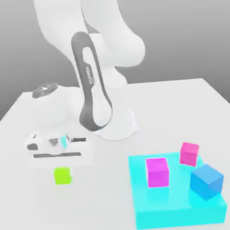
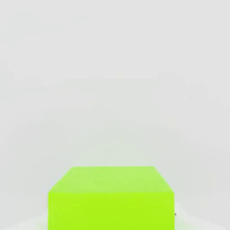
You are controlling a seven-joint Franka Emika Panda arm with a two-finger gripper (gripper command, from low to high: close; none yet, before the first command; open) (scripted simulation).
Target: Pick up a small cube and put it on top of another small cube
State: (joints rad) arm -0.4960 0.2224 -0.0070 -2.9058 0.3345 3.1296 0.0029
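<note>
- The robot hand point(image 1: 59, 158) hangs low over the green cube point(image 1: 63, 175), which sits on the white counter point(image 1: 193, 101) at the exterior view's left, well apart from the other blocks.
- The hand sits straight above the cube, probably lined up for a top-down grab; in the hand view the green cube point(image 2: 111, 197) looms large and close.
- I cannot tell how far open the hand is, or whether it has hold of the cube.
- The small pink cube point(image 1: 189, 154) stands on a flat cyan slab point(image 1: 178, 214) at the exterior view's right, near the slab's far edge. It looks slightly turned against the slab's edges.
- A larger pink block point(image 1: 157, 172) and a blue cube point(image 1: 206, 181) share that slab, so the drop-off spot is crowded; the carry likely needs height to clear them.
- Every block is plain, matte and sharp-edged, with flat faces that should stack squarely.
- The counter is smooth and pale, with nothing to stop a nudged cube from sliding.
</note>
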